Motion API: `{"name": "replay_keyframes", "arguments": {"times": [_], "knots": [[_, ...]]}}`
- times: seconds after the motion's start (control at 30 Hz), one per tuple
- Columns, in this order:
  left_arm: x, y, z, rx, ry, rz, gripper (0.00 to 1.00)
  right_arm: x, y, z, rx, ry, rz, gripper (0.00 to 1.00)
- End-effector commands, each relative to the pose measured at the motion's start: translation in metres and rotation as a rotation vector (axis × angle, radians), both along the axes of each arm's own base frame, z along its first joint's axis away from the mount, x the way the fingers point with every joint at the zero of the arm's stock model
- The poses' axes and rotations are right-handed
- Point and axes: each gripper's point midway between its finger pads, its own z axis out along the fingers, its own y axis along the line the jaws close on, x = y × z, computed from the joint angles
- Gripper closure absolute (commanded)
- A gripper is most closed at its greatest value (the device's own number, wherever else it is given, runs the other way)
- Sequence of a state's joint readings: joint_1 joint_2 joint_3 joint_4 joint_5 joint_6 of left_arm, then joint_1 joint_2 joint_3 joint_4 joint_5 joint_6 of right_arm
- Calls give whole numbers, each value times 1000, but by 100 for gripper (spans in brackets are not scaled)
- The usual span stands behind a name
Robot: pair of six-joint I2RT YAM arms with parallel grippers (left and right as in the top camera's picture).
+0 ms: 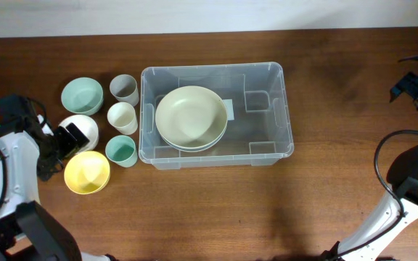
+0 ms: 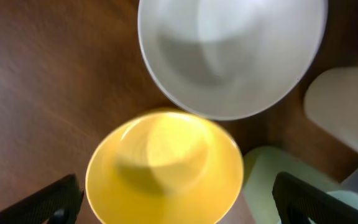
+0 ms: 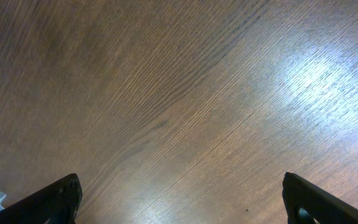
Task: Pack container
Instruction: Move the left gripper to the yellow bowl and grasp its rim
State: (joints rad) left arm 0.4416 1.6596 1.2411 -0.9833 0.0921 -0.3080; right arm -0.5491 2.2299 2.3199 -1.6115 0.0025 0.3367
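Left of the container [image 1: 216, 67], the left arm [image 1: 9, 156] is showing white shells linked by black joints. Right of the container, the right arm [image 1: 390, 217] is wearing the same white and black, with a thin black cable [image 1: 376, 161] looping beside it.

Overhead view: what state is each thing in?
container, open, no lid
large bowls, stacked inside container
yellow bowl, upright, empty
white bowl, upright, empty
green bowl, upright, empty
grey cup, upright, empty
cream cup, upright, empty
teal cup, upright, empty
left tool, open
right tool, open
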Motion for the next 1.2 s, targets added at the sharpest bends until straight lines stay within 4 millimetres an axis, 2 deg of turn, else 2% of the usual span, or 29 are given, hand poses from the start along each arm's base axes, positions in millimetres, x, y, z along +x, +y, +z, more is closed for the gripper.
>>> {"name": "replay_keyframes", "arguments": {"times": [0.0,0.17,0.33,0.5,0.77,1.0,1.13,1.17], "knots": [[-8,1,-11,-15,56,33,0,-2,0,12,-15,-23,-6,1],[-31,10,-22,33,157,169,0,-2,0,12,-15,-23,-6,1],[-45,3,-37,21,202,168,0,-2,0,12,-15,-23,-6,1],[-52,0,-56,15,205,215,0,-2,0,12,-15,-23,-6,1],[-58,-3,-64,11,215,219,0,-2,0,12,-15,-23,-6,1],[-64,-6,-83,10,205,220,0,-2,0,12,-15,-23,-6,1],[-66,-7,-84,9,208,220,1,-2,0,12,-16,-23,-6,1],[-65,-7,-84,9,207,220,5,-2,0,12,-15,-23,-6,1]]}}
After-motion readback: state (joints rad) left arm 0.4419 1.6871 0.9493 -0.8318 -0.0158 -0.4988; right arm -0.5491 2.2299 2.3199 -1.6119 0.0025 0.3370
